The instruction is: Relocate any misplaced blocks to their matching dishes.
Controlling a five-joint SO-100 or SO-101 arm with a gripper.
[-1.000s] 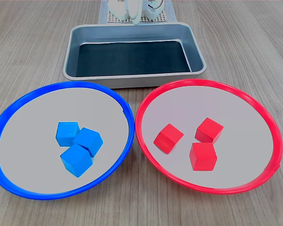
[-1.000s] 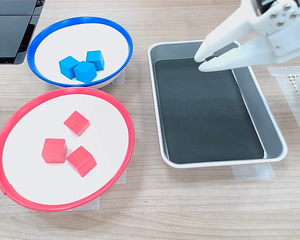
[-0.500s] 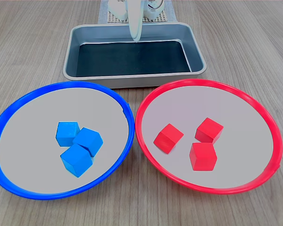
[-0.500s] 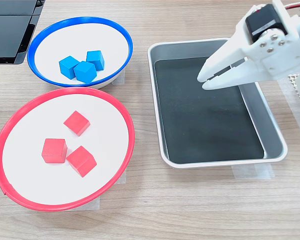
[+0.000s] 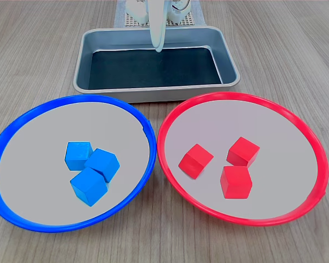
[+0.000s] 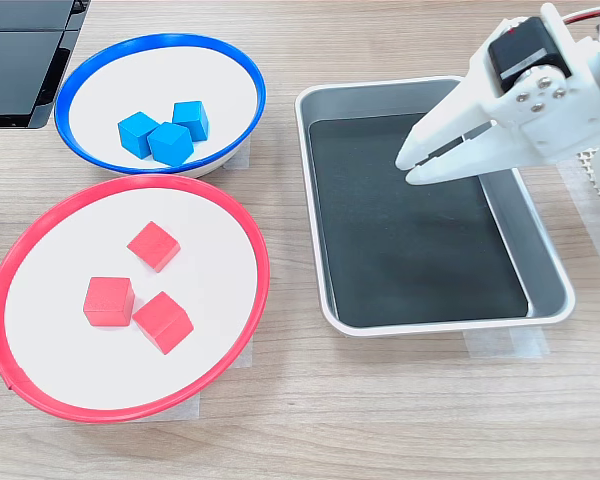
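Three blue blocks (image 5: 89,186) (image 6: 170,143) lie clustered in the blue-rimmed dish (image 5: 71,98) (image 6: 160,40). Three red blocks (image 5: 236,181) (image 6: 109,300) lie spread apart in the red-rimmed dish (image 5: 236,95) (image 6: 130,181). No block shows outside the dishes. My white gripper (image 5: 159,48) (image 6: 406,170) hangs over the grey metal tray, away from both dishes, and appears edge-on in the first exterior view. Its jaws stand together with nothing between them.
The rectangular grey tray (image 5: 153,93) (image 6: 430,325) with a dark floor holds nothing. A black flat object (image 6: 20,60) sits at the second exterior view's top left. The arm's base stands on a white mesh mat (image 5: 129,22) behind the tray.
Over the last second the gripper came down and drew back slightly over the tray. In the last half second it barely moved. The blocks have not moved.
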